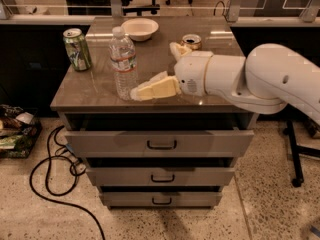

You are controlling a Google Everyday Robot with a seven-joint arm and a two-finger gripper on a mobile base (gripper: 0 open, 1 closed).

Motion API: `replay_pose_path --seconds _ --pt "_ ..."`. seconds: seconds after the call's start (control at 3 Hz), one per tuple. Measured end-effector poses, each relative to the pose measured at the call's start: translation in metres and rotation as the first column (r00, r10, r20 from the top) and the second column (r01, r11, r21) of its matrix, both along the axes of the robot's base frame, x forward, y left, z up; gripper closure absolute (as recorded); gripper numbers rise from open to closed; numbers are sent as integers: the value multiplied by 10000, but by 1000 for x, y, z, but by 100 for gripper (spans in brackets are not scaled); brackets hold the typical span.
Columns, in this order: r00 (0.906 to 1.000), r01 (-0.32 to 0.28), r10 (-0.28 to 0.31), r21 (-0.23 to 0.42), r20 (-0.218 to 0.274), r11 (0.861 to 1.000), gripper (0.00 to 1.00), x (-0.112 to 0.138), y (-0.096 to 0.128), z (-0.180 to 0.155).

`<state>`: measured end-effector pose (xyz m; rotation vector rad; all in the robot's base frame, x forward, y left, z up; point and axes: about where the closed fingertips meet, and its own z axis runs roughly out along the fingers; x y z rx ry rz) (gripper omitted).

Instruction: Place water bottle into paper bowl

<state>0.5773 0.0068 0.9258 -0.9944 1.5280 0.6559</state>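
Observation:
The water bottle [123, 63], clear with a white cap and a red-and-white label band, stands upright on the left-middle of the cabinet top. The paper bowl [140, 29], off-white and shallow, sits behind it near the back edge. My gripper [153, 70] is open and empty just to the right of the bottle. Its near finger [155, 88] lies low over the top with its tip by the bottle's base. Its far finger [178, 49] points toward the back.
A green can [77, 49] stands at the left of the cabinet top [90, 91]. A gold can [192, 40] stands at the back right, partly behind my far finger. The top drawer [160, 143] is pulled out slightly. A black cable [50, 179] lies on the floor at left.

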Motion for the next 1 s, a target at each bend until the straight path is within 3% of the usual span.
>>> replay_pose_path --seconds 1.0 --pt "9985 93 -23 1278 -547 9918 0 38 36 -18"
